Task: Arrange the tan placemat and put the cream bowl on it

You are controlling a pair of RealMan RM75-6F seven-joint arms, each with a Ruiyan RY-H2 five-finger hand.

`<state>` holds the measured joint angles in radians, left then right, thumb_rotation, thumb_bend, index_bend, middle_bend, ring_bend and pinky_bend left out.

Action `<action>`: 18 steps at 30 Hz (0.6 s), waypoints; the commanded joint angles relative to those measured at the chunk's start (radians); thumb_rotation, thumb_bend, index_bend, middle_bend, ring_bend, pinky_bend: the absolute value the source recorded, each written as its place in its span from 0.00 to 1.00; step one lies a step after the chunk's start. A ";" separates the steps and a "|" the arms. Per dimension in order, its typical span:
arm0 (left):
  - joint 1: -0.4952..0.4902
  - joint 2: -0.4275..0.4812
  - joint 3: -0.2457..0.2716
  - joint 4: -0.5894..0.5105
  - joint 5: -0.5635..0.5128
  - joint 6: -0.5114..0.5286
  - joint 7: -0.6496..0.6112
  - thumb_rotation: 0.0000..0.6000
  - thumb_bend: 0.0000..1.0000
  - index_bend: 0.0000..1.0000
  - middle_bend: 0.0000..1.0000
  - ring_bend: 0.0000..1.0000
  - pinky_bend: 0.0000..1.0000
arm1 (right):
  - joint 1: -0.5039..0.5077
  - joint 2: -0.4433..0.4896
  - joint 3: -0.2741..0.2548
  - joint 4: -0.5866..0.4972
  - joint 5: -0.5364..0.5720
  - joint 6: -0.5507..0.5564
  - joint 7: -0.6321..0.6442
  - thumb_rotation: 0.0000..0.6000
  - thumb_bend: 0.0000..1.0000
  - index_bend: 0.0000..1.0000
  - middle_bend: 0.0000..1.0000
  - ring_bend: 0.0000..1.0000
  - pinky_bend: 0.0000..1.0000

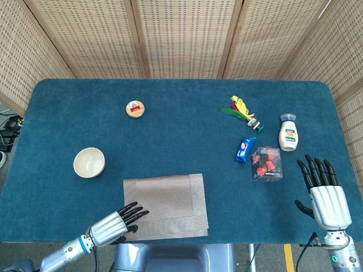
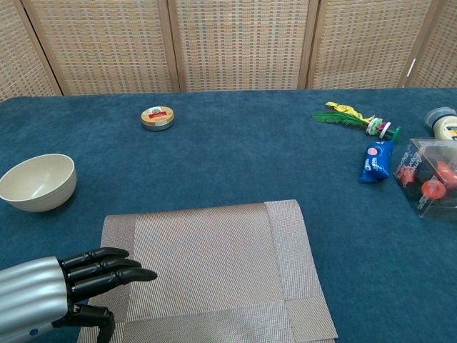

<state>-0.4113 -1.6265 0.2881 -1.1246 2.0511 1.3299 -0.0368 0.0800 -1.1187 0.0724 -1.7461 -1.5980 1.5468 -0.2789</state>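
The tan placemat (image 1: pixel 167 204) (image 2: pixel 211 268) lies flat near the table's front edge, with folded strips along its right and near sides. Left of it, farther back, the cream bowl (image 1: pixel 89 162) (image 2: pixel 38 182) stands upright and empty. My left hand (image 1: pixel 116 223) (image 2: pixel 61 284) is at the mat's near left corner, fingers stretched out over the mat's left edge and holding nothing; whether they touch the mat I cannot tell. My right hand (image 1: pixel 324 190) hovers open at the front right, fingers spread, apart from everything; the chest view does not show it.
A round tin (image 1: pixel 135 109) sits at the back left. On the right are a feathered shuttlecock (image 1: pixel 243 113), a blue packet (image 1: pixel 244 149), a clear box with red pieces (image 1: pixel 266 164) and a white bottle (image 1: pixel 288 133). A wicker screen stands behind the table.
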 commanded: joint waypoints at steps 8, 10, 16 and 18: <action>-0.004 -0.008 0.005 0.012 -0.010 0.007 0.000 1.00 0.24 0.46 0.00 0.00 0.00 | 0.001 0.000 -0.001 0.000 0.000 -0.002 0.000 1.00 0.00 0.00 0.00 0.00 0.00; -0.006 -0.012 0.004 0.012 -0.014 0.006 -0.001 1.00 0.24 0.46 0.00 0.00 0.00 | 0.000 0.000 -0.001 0.000 0.000 -0.001 0.000 1.00 0.00 0.00 0.00 0.00 0.00; -0.011 -0.023 0.005 0.014 -0.020 -0.006 0.003 1.00 0.30 0.46 0.00 0.00 0.00 | 0.000 0.000 -0.001 0.000 0.000 -0.001 0.000 1.00 0.00 0.00 0.00 0.00 0.00; -0.012 -0.025 0.006 0.014 -0.022 -0.009 0.003 1.00 0.33 0.46 0.00 0.00 0.00 | 0.001 0.000 -0.001 0.000 -0.001 -0.001 0.001 1.00 0.00 0.00 0.00 0.00 0.00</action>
<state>-0.4232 -1.6510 0.2937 -1.1103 2.0292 1.3216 -0.0337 0.0805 -1.1187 0.0709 -1.7465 -1.5985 1.5457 -0.2783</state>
